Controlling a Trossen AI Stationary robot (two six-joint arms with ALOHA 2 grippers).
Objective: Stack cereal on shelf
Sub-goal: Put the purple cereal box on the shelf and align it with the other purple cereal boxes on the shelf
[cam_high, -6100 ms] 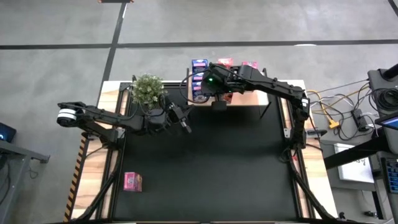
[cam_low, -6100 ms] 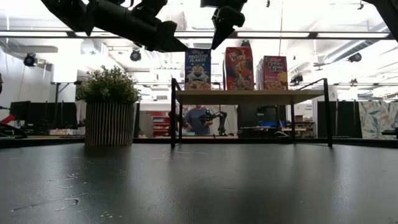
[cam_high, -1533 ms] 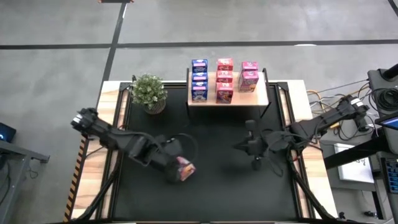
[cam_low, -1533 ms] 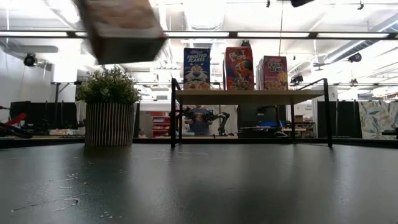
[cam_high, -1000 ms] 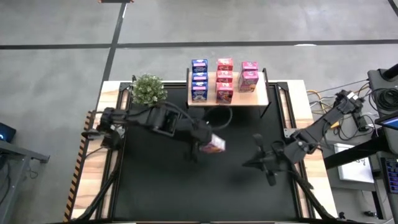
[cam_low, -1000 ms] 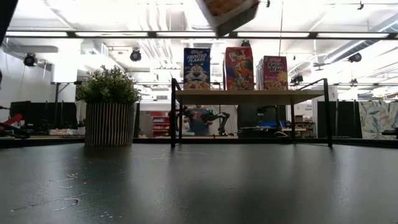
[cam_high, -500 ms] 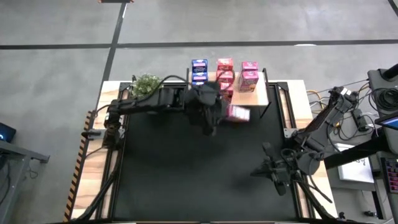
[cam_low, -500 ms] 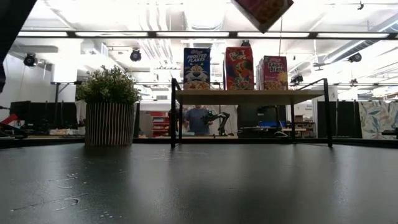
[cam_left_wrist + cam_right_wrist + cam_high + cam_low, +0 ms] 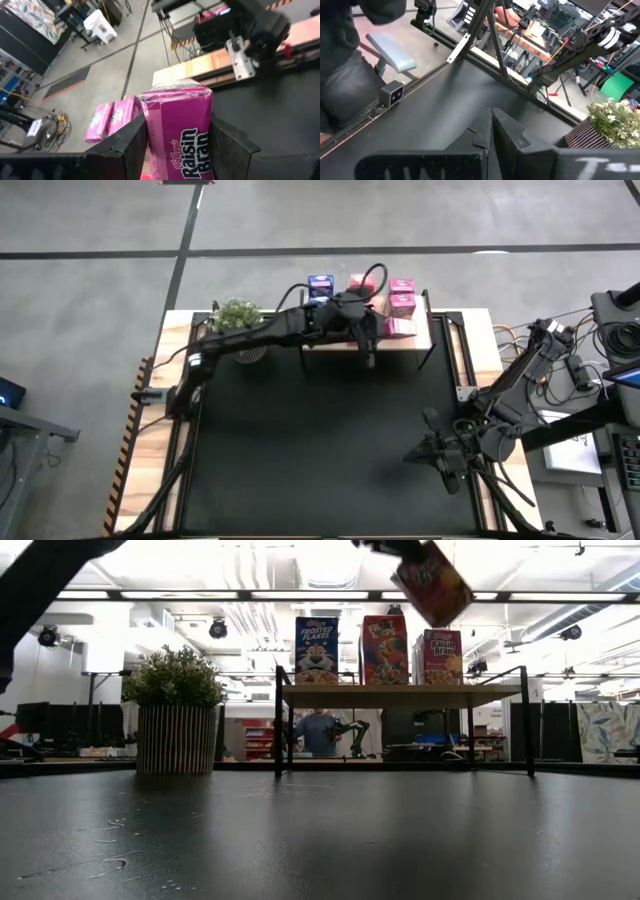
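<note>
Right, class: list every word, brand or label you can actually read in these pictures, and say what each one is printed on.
"Kellogg's Raisin Bran": pink box held in the left gripper.
"Frosted Flakes": blue box on the shelf.
"Raisin Bran": pink box at the shelf's right end.
Red middle box: name too blurred to read.
Pink boxes lying beyond the held one: print unreadable.

Pink Raisin Bran cereal box [image 9: 177,131] — white lettering, pale wood shelf [image 9: 400,695], blue Frosted Flakes box [image 9: 317,651], black tabletop [image 9: 320,440]
</note>
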